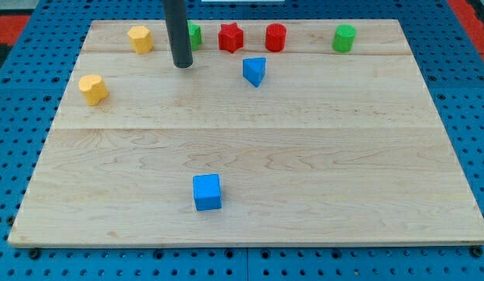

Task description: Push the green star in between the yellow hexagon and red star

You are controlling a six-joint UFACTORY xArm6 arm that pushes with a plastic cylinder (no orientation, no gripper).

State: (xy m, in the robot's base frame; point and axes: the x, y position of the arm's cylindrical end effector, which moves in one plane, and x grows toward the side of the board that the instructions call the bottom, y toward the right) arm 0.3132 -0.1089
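Laboratory test bench: a pale wooden board surface (250, 148) rests on a blue perforated mounting plate (16, 117) with regularly spaced holes; small coloured blocks lie on the board, a dark rod (178, 31) standing over it.

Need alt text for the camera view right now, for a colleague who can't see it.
My tip rests just below a green block that the rod partly hides, between the yellow hexagon and red star along the board's top edge.

board (304, 172): pale wood, smooth, matt | rod (178, 31): dark, matt | blue cube (207, 192): smooth, slight sheen
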